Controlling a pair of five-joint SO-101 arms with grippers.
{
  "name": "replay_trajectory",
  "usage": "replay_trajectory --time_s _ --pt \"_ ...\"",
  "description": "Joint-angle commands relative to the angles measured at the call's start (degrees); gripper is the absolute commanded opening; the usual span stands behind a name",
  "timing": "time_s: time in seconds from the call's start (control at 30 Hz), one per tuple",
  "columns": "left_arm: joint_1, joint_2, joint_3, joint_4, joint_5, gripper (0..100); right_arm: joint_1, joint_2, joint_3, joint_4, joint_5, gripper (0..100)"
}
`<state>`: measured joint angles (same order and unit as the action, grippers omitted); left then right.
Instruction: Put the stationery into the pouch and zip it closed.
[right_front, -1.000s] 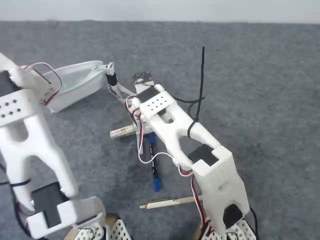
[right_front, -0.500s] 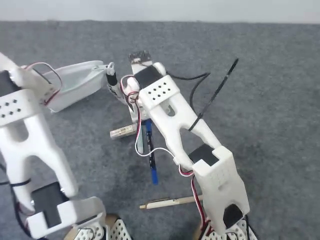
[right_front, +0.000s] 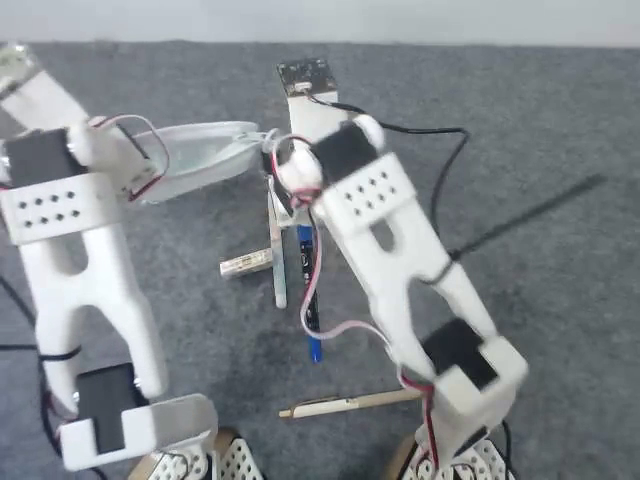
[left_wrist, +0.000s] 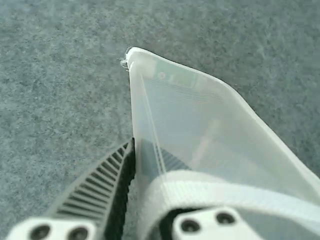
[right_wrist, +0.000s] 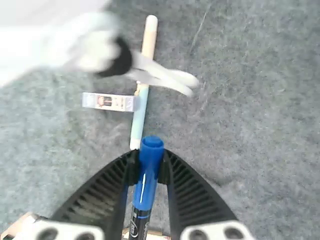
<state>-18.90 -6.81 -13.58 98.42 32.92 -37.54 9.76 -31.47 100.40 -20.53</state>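
My left gripper (left_wrist: 135, 150) is shut on one edge of the translucent white pouch (left_wrist: 200, 130), holding it above the carpet at the back left (right_front: 200, 155). My right gripper (right_wrist: 147, 165) is shut on a blue pen (right_wrist: 145, 185). That blue pen (right_front: 311, 300) hangs tilted below the right gripper (right_front: 300, 225), just right of the pouch's end. The pouch's black zipper pull (right_wrist: 117, 60) dangles ahead of the pen. On the carpet lie a long white pen (right_front: 277, 255), a small labelled tube (right_front: 245, 263) and a beige pen (right_front: 345, 403).
Grey carpet covers the whole table. A black cable (right_front: 440, 150) trails off the right arm toward the right. Both arm bases (right_front: 200, 455) stand at the near edge. Open carpet lies to the far right.
The right arm has lifted the blue pen off the carpet. The left arm has swung the pouch to the right.
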Motion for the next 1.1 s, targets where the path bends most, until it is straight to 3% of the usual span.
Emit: replay_trajectory --time_s 0.0,0.3,0.6,1.07 --pt "2.2 -0.9 -3.4 0.8 0.8 1 0.9 -10.9 2.4 1.0 -0.4 0.6" --pt "6.5 -0.5 -3.2 0.8 0.8 1 0.6 -24.1 7.7 -6.3 -0.4 0.6" --pt "6.5 -0.4 -3.2 0.7 0.8 1 -5.2 -31.3 12.1 -20.4 -0.4 0.6" --pt "6.5 -0.4 -3.2 0.5 0.8 1 -5.0 -36.7 12.4 -40.2 -0.3 0.6"
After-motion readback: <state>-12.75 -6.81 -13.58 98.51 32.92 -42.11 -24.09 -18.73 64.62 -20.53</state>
